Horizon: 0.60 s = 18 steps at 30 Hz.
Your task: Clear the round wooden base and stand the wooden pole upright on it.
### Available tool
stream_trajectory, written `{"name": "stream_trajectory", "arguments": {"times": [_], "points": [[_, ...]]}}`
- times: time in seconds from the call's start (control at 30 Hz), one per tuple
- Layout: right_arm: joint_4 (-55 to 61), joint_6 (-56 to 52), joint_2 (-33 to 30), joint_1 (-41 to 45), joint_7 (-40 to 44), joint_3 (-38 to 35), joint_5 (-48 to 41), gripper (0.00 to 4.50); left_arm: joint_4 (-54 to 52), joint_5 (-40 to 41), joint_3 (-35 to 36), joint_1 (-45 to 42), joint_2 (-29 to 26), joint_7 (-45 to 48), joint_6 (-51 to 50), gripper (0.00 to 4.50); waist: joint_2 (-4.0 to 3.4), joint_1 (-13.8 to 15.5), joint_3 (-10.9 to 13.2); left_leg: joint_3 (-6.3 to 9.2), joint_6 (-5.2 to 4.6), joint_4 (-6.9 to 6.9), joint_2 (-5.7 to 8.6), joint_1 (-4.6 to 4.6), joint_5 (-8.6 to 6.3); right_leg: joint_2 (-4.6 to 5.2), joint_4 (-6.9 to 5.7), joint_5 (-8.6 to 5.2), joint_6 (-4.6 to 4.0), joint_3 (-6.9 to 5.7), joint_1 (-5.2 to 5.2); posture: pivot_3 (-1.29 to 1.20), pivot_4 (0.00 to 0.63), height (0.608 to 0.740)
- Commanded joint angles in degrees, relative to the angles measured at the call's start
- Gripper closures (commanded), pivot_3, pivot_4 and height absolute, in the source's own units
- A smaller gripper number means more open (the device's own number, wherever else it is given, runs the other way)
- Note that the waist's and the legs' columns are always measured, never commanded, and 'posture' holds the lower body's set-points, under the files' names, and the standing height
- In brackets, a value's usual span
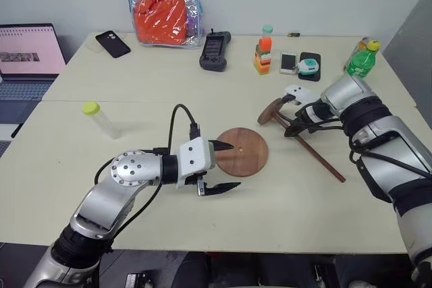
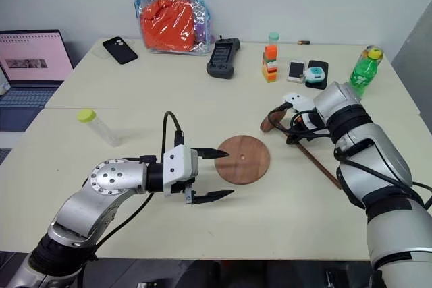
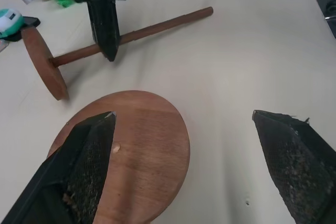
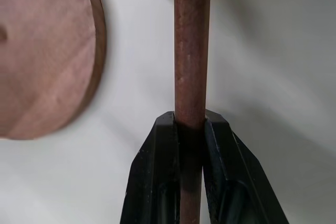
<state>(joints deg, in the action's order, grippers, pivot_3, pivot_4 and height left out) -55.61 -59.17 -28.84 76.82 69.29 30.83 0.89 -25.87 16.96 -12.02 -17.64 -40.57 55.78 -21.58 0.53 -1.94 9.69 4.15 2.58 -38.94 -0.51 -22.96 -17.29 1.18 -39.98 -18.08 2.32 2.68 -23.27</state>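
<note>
The round wooden base [image 1: 241, 151] lies flat mid-table with nothing on top, its small centre hole visible. To its right lies the wooden pole [image 1: 317, 158], its end disc [image 1: 270, 111] resting on edge toward the back. My right gripper [image 1: 297, 129] is shut on the pole's shaft close to that disc; the right wrist view shows both fingers [image 4: 157, 145] clamped around the pole [image 4: 191, 51], with the base [image 4: 42, 51] alongside. My left gripper [image 1: 235, 164] is open at the base's left edge, one finger [image 3: 84, 161] over the base [image 3: 142, 150], the other off its near side.
A clear tube with a yellow-green cap [image 1: 101, 119] lies at the left. Along the back are a laptop [image 1: 27, 59], a black phone [image 1: 113, 44], an orange bag [image 1: 165, 15], a black handheld device [image 1: 214, 50], stacked coloured blocks [image 1: 263, 55] and a green bottle [image 1: 361, 62].
</note>
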Motion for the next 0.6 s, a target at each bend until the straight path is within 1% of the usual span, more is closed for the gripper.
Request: {"name": "stream_trajectory", "arguments": {"times": [0.03, 0.13, 0.2, 0.27, 0.33, 0.4, 0.47, 0.53, 0.6], "points": [[5.8, -2.61, -1.67, 6.79, -4.06, -10.28, -3.14, 4.26, 0.94, 2.86, 4.98, -0.68, -1.67, 0.99, -0.95, 0.15, -0.05, 0.01, 0.03, -0.01, 0.0, 0.0, 0.0, 0.0, 0.0, 0.0, 0.0, 0.0, 0.0, 0.01, -0.01, 0.0, 0.15, 0.74], [17.31, -4.45, -2.33, 6.82, -11.03, -23.64, -8.25, 4.26, 2.93, 5.67, 10.19, -0.3, -3.88, 1.66, -3.28, 0.15, -0.07, 0.06, 0.05, 0.02, 0.0, 0.02, -0.05, -0.02, 0.0, 0.0, 0.0, 0.0, -0.01, 0.0, -0.04, 0.0, 0.15, 0.74], [30.98, -3.73, -1.54, 1.81, -16.08, -30.05, -10.26, 4.26, 3.94, 6.02, 12.47, 0.59, -5.91, 2.31, -3.92, 0.15, -0.07, 0.07, 0.04, 0.08, -0.02, 0.06, -0.08, -0.04, -0.01, 0.0, 0.02, -0.01, -0.01, -0.07, -0.05, 0.0, 0.15, 0.74], [46.42, -1.33, 2.14, -5.96, -20.2, -37.43, -14.35, 4.26, 4.4, 6.38, 14.03, 1.48, -7.54, 2.52, -4.84, 0.15, -0.03, 0.08, -0.02, 0.13, -0.04, 0.08, -0.13, -0.06, -0.03, -0.01, 0.04, -0.01, -0.01, -0.16, -0.02, 0.0, 0.15, 0.74], [58.37, 1.31, 6.28, -13.11, -24.38, -41.61, -16.9, 4.26, 4.21, 6.77, 14.85, 2.35, -8.86, 3.14, -5.56, 0.15, 0.01, 0.07, -0.05, 0.15, -0.05, 0.11, -0.13, -0.04, -0.03, -0.01, 0.04, -0.01, -0.01, -0.19, 0.06, 0.0, 0.15, 0.74], [67.56, 5.63, 9.99, -20.54, -27.47, -42.6, -18.27, 4.26, 3.91, 6.98, 15.0, 2.93, -9.83, 3.92, -5.94, 0.15, -0.01, 0.14, -0.04, 0.1, -0.06, 0.06, -0.1, -0.05, -0.04, 0.0, -0.01, -0.01, -0.01, -0.14, 0.04, 0.0, 0.15, 0.74], [74.77, 11.58, 12.93, -28.21, -29.32, -40.63, -18.3, 4.26, 3.91, 7.02, 14.66, 2.96, -10.2, 4.53, -6.08, 0.15, -0.02, 0.23, -0.03, 0.11, -0.03, 0.03, -0.02, -0.06, -0.02, -0.01, -0.07, -0.01, -0.01, -0.15, 0.04, 0.0, 0.15, 0.74], [79.61, 17.21, 15.67, -34.68, -30.71, -38.42, -18.62, 4.26, 4.01, 6.95, 13.99, 2.58, -10.43, 5.25, -6.18, 0.15, -0.02, 0.24, -0.03, 0.13, -0.02, 0.02, 0.02, -0.05, -0.01, -0.02, -0.07, -0.01, -0.01, -0.16, 0.04, 0.0, 0.15, 0.74], [82.41, 20.78, 18.03, -39.06, -31.63, -37.01, -19.74, 4.26, 4.03, 6.67, 13.33, 2.29, -10.68, 6.03, -6.24, 0.15, -0.03, 0.0, -0.03, 0.1, -0.02, 0.02, 0.0, -0.03, -0.01, -0.06, -0.07, -0.01, 0.0, -0.14, 0.04, 0.0, 0.15, 0.74]]}}
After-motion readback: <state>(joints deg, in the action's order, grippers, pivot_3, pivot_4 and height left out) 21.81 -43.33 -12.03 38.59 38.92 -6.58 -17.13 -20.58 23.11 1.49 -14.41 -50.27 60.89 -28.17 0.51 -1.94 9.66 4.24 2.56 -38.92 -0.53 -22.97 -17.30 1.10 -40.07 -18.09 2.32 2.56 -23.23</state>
